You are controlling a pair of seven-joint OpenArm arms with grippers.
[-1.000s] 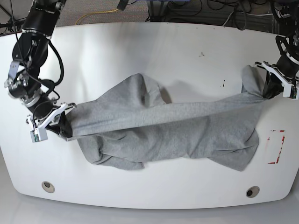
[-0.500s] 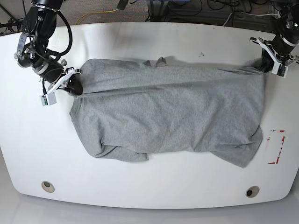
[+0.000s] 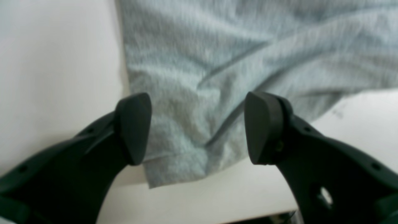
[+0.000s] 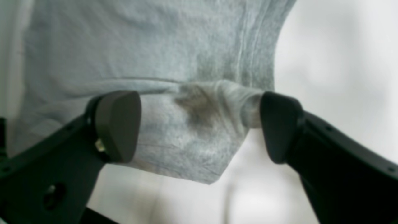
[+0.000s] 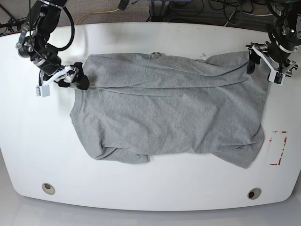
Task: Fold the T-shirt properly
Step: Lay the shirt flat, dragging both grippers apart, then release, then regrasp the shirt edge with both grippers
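The heather-grey T-shirt [image 5: 169, 113] lies spread across the white table [image 5: 150, 186], plain side up, with its lower edge bunched and folded under. At the shirt's far right corner my left gripper [image 5: 263, 66] stands open. In the left wrist view its fingers straddle a loose corner of the T-shirt [image 3: 186, 93] without pinching it, the left gripper [image 3: 197, 127] wide apart. My right gripper [image 5: 63, 82] is open at the shirt's far left corner. In the right wrist view the T-shirt [image 4: 155, 46] corner rests between the spread fingers of the right gripper [image 4: 199, 124].
A red-marked rectangle [image 5: 278, 148] sits on the table at the right, beside the shirt's edge. Two round holes [image 5: 48, 188] [image 5: 254, 193] lie near the front edge. Cables [image 5: 225, 16] run behind the far edge.
Both arms carried the shirt's stretched edge from mid-table to the far side, and the cloth spread flat. Both grippers then opened and let go of the corners.
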